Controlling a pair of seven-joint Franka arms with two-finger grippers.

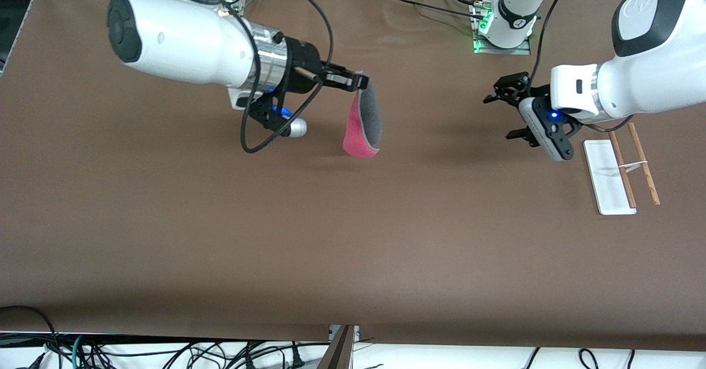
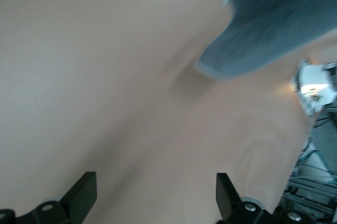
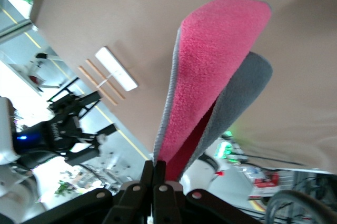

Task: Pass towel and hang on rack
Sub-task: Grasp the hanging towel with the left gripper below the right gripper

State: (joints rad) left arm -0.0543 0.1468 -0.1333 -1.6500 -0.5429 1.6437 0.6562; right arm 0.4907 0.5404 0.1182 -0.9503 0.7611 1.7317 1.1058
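The towel point(image 1: 364, 123), pink-red on one face and dark grey on the other, hangs folded in the air from my right gripper point(image 1: 361, 82), which is shut on its top edge over the middle of the table. In the right wrist view the towel point(image 3: 210, 92) rises from the shut gripper point(image 3: 159, 169). My left gripper point(image 1: 501, 116) is open and empty, in the air toward the left arm's end, facing the towel with a gap between them. Its wrist view shows the towel's grey face point(image 2: 274, 24) ahead of the open gripper point(image 2: 155, 197). The rack point(image 1: 618, 176) lies on the table near the left gripper and also shows in the right wrist view point(image 3: 108, 74).
The brown table point(image 1: 220, 236) stretches wide toward the front camera. The left arm's base point(image 1: 504, 21) with a green light stands at the robots' edge. Cables point(image 1: 165, 352) lie below the table's near edge.
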